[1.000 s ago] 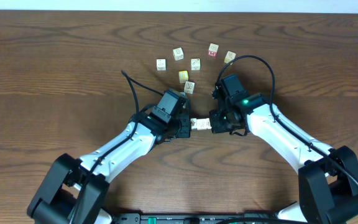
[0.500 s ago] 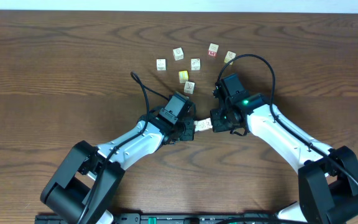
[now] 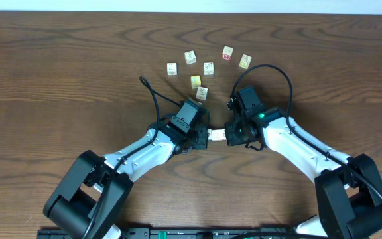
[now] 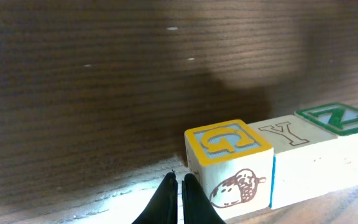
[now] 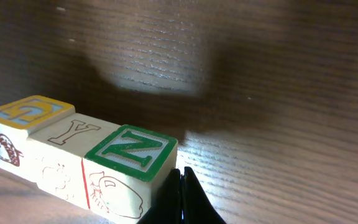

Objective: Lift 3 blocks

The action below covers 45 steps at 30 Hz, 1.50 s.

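Blocks (image 3: 216,135), three of them, make one tight row, face against face, between the tips of the two arms. The G block (image 4: 229,162), with a yellow and blue top and an acorn drawn on its side, is right against the fingers of the left gripper (image 4: 179,186). The N block (image 5: 129,165), with a green top, is right against the fingers of the right gripper (image 5: 180,183). The Y block (image 5: 67,149) sits in the middle and touches both.

Each gripper has its two fingers pressed together with nothing between them. The closed tips meet the row only at its two ends.

Under everything is the table (image 3: 58,66), dark brown wood with wavy grain, which fills nearly every view. A soft shadow lies on the wood beyond the row, apart from it. On the far side of both fingertips seven loose cubes (image 3: 208,67) lie scattered. A narrow pale strip (image 3: 191,5) runs along the far edge; what it is I cannot tell.

Whether the underside of the row rests on the wood or hangs over it I cannot tell, though both wrist views show most of its lower edges. From overhead the row is very small and its letters are not readable. The drawings on the loose cubes are also too small to make out.
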Motion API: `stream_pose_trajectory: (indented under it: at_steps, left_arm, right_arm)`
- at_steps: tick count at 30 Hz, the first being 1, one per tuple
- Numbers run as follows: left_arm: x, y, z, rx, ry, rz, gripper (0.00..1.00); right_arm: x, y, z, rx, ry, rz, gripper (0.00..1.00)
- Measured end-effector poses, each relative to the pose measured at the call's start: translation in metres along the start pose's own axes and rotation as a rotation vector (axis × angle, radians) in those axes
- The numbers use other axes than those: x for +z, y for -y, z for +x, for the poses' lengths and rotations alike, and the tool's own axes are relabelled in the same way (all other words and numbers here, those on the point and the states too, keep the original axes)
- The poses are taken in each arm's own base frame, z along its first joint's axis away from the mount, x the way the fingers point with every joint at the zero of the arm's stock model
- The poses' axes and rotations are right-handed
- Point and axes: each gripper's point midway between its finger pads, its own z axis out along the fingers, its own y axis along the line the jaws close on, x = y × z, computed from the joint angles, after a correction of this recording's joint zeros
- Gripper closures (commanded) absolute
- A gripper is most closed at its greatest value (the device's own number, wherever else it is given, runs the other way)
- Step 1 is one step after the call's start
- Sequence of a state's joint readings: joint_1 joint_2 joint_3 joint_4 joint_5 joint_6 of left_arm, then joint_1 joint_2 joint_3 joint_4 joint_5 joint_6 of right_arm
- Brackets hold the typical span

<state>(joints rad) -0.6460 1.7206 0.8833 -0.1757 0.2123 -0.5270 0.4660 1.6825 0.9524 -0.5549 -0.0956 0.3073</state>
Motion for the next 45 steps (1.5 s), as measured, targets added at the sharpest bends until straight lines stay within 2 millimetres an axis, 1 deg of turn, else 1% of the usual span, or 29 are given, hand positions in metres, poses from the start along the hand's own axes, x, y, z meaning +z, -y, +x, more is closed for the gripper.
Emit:
stream_pose_trajectory:
  at_steps: [2,5,14,18,24,33,39,41,43,45]
  left_arm:
    - [0.000,-0.001,0.000,0.001,0.004,-0.008,0.93]
    - [0.001,-0.001,0.002,0.006,0.001,-0.012,0.93]
    - [0.003,-0.003,0.004,0.007,-0.002,-0.022,0.93]
    - [0.013,-0.006,0.006,0.006,-0.012,-0.027,0.93]
    - [0.016,-0.003,0.003,0.008,-0.004,-0.012,0.93]
    - [0.017,0.000,0.004,0.018,-0.003,-0.012,0.93]
    - [0.017,-0.001,0.004,0.022,0.003,-0.024,0.93]
    - [0.017,-0.001,0.004,0.022,0.003,-0.031,0.93]
    - [0.017,-0.003,0.003,0.025,0.009,-0.044,0.93]
    - [0.017,-0.004,0.001,0.031,0.017,-0.055,0.92]
  right_arm:
    - [0.004,0.000,0.002,0.000,0.007,-0.007,0.99]
    - [0.012,0.002,0.013,0.004,-0.007,-0.017,0.99]
    - [0.012,0.001,0.012,0.003,0.000,-0.025,0.99]
    - [0.013,0.002,0.012,0.002,0.002,-0.016,0.99]
    - [0.013,0.008,0.010,0.000,0.015,0.024,0.99]
    - [0.012,0.016,0.007,-0.019,0.040,0.101,0.99]
    - [0.011,0.024,0.005,-0.019,0.051,0.147,0.99]
    - [0.011,0.025,0.003,-0.019,0.060,0.154,0.98]
    - [0.011,0.025,-0.001,-0.019,0.079,0.157,0.95]
    - [0.010,0.025,-0.010,-0.020,0.117,0.163,0.95]
